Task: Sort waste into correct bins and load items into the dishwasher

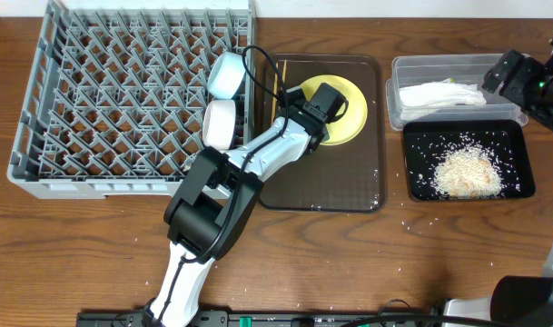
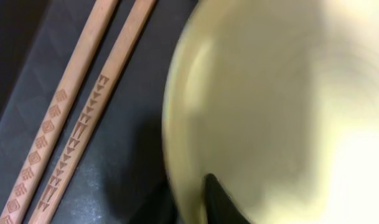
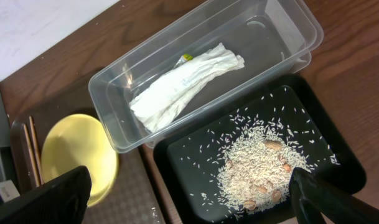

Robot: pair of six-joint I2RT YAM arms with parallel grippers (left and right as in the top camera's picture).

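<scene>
The yellow plate (image 1: 349, 118) lies on the brown tray (image 1: 330, 186). My left gripper (image 1: 305, 111) is shut on the plate's (image 2: 270, 93) left rim, one finger (image 2: 223, 202) on top and the other underneath. The chopsticks (image 2: 83, 106) lie side by side to the left of the plate. My right gripper (image 3: 189, 199) hangs open and empty over the bins. The clear tub (image 3: 289, 25) holds the white napkin (image 3: 183, 84) and a yellow-green wrapper (image 3: 187, 58). Rice (image 3: 257, 165) is heaped in the black tray (image 3: 326, 124).
The grey dish rack (image 1: 122, 100) fills the left of the table, with a light blue bowl (image 1: 226, 74) and a white bowl (image 1: 220, 123) standing at its right edge. A few stray rice grains (image 1: 408, 221) lie on the wooden table.
</scene>
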